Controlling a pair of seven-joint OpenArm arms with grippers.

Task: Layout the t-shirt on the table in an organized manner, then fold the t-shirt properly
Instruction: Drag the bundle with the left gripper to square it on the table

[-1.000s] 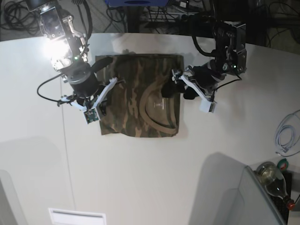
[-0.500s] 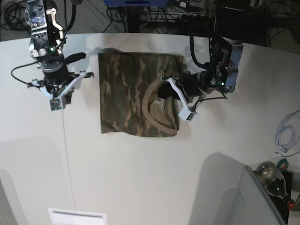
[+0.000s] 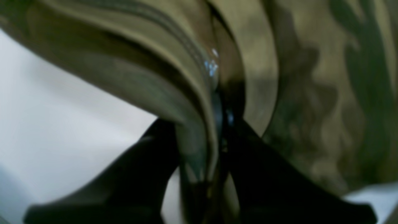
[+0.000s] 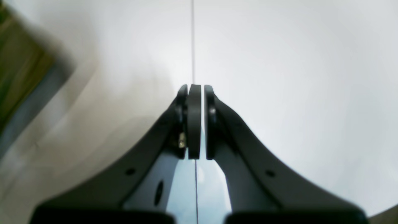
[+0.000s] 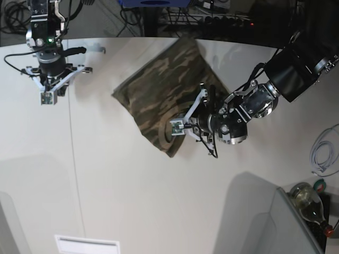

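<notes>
Left wrist view: the left hand is clenched on a bunched fold of the t-shirt, so I'd keep it taut and drag low. Right wrist view: the right hand is closed on nothing, over bare desk. Only the base view shows the shirt skewed mid-desk.
</notes>
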